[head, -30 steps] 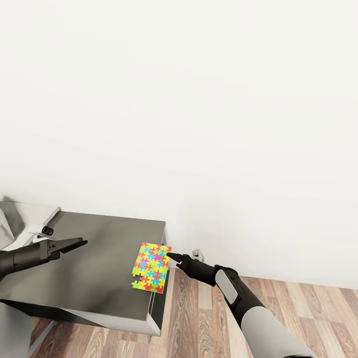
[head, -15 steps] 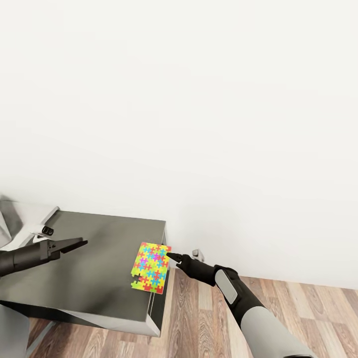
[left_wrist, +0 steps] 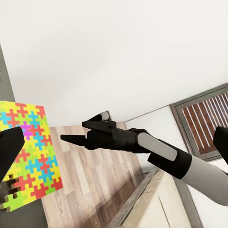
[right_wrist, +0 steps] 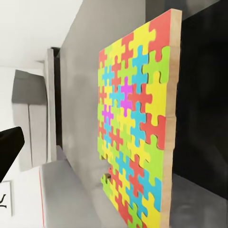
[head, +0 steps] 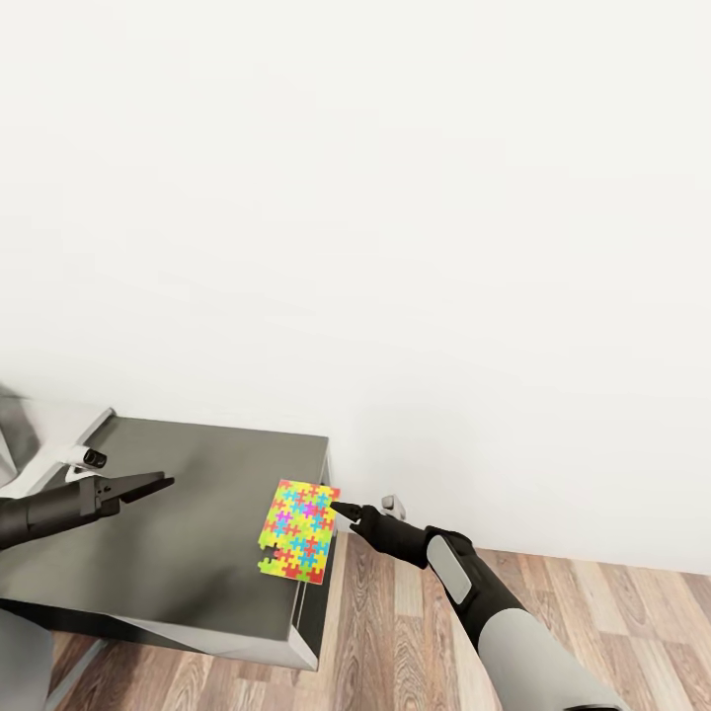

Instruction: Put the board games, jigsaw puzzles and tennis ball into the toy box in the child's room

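Right hand (head: 339, 509) tips at jigsaw puzzle (head: 295, 531) corner on cabinet (head: 178, 533), grip unclear; left hand (head: 158, 483) apart, empty.

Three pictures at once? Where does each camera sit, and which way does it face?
Head view: up on the head, facing down at the jigsaw puzzle on the dark cabinet; both arms show.
Left wrist view: on the left arm, facing the right claw.
Right wrist view: on the right arm, facing the puzzle closely.
All share the puzzle.

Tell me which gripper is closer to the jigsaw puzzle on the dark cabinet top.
Right. The right gripper has its tips at the jigsaw puzzle's far right corner. The left gripper hovers over the cabinet top, well off to the puzzle's left.
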{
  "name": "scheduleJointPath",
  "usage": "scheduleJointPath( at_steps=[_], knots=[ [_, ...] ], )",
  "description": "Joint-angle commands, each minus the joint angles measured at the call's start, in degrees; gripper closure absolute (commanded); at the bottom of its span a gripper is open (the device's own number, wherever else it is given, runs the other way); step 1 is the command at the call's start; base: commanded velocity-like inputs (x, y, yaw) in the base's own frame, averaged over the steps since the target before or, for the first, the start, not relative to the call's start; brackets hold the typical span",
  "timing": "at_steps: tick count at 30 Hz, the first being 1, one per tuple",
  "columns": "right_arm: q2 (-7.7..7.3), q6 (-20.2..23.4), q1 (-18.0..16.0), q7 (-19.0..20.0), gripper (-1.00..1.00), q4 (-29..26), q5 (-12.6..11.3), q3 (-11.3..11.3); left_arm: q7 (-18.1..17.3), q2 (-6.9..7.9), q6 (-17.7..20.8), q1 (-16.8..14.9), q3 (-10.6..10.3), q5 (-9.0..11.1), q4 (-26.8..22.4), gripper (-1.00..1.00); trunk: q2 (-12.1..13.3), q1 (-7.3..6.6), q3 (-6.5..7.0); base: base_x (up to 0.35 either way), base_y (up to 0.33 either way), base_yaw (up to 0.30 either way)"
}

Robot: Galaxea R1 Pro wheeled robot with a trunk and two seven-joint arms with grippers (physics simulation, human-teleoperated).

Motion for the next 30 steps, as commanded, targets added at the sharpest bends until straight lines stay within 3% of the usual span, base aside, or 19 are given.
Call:
scheduleJointPath(
  at_steps=[1, 30],
  knots=[
    [-0.01, 0.38, -0.02, -0.13, -1.0, -0.04, -0.48, 0.08, -0.25, 0.01, 0.61, -0.01, 0.0, -0.05, -0.01, -1.0, -0.47, 0.23, -0.24, 0.0, 0.0, 0.0],
    [0.07, 0.16, -0.02, -0.95, -1.0, -0.04, -0.45, 0.13, -0.25, 0.01, 0.61, 0.02, -0.05, -0.06, -0.01, -1.0, -12.1, 6.6, -5.45, 0.0, 0.0, 0.0]
  ],
)
